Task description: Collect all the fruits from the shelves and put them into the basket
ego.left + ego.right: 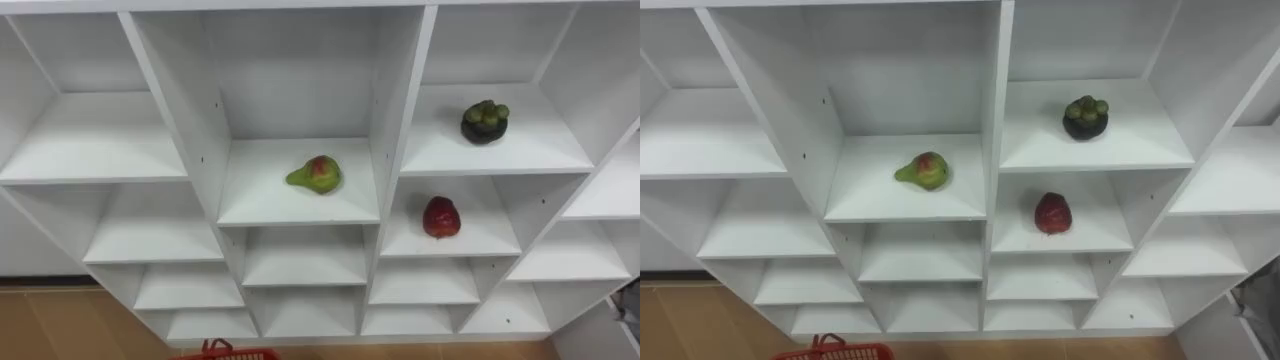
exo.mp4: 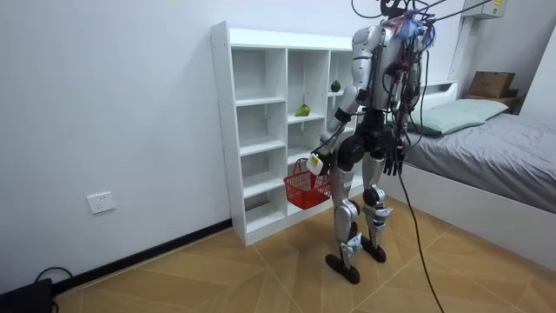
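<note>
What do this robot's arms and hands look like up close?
In the room view, the left arm is a silver-grey shell with dark joints. The left hand is dark, with a small white tag at its back. Dark cables hang by its right side.

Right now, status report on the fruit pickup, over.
Left hand shut on red basket, right hand hanging low. Pear, mangosteen, red fruit on closet shelves, untouched. Nothing blocking the shelves.
</note>
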Motion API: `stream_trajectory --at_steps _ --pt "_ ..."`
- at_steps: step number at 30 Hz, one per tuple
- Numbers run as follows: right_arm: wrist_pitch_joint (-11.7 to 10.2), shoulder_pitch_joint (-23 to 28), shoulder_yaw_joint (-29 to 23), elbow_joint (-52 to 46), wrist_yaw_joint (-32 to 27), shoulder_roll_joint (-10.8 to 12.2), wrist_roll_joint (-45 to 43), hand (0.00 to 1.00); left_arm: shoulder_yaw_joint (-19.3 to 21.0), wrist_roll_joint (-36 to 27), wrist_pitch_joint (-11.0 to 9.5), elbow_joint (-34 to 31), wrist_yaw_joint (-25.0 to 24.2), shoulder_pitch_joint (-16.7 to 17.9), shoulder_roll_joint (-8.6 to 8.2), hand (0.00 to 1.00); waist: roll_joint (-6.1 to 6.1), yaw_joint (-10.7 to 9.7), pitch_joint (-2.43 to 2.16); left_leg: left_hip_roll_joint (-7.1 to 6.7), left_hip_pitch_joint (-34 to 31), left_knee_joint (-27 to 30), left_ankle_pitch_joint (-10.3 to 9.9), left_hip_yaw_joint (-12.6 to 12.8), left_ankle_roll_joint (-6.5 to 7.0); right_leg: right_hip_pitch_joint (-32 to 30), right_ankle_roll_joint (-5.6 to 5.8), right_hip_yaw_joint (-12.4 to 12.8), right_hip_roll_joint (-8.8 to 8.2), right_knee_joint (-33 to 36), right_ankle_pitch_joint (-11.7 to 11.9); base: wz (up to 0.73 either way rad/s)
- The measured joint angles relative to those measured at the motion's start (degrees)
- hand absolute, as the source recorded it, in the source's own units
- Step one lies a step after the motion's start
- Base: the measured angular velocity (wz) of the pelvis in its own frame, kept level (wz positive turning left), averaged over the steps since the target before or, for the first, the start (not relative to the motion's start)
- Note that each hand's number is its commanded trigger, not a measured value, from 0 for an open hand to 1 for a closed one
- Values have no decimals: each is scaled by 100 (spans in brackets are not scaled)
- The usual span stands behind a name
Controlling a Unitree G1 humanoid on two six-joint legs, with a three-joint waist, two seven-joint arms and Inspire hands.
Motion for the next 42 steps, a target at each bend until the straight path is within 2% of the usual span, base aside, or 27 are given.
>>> stream_trajectory --at_steps 9,16,19,26,34,40,42 --pt "-25 -5 11 59 27 -2 7 0 -64 15 -47 8 44 -2 -2 100 22 2 7 0 6 -10 0 72 0 -21 4 80 5 -13 2 -4" --pt "-88 -80 3 87 -11 -5 5 0 -92 19 -88 60 137 -39 -57 100 111 -3 22 6 -47 -13 0 86 0 -104 -1 130 20 -10 9 -4" --pt "-147 -115 4 171 -72 -5 27 0 -93 16 -102 59 161 -37 -62 100 122 3 21 18 -50 -13 0 192 0 -109 -2 145 24 -16 10 -1" --pt "-324 -159 -10 189 -378 -5 56 0 -91 68 -184 56 174 -22 -64 100 105 18 -2 45 -43 -31 0 249 0 -92 -24 225 69 -89 81 -5" --pt "-528 -158 -219 169 -882 -4 376 0 -91 73 -256 52 258 -3 -67 100 140 2 13 59 -19 -78 0 309 0 -93 -10 260 87 -166 120 -3" --pt "-652 82 -216 -275 -1356 -8 798 0 -83 65 -318 53 247 -12 -47 100 143 18 9 62 -71 -78 0 333 0 -156 -1 277 92 -178 165 -3" --pt "-877 197 -221 -723 -1587 -5 1111 0 -85 62 -395 55 246 -8 -50 100 156 6 10 80 -134 -77 1 383 2 -239 -13 300 111 -185 211 -12"
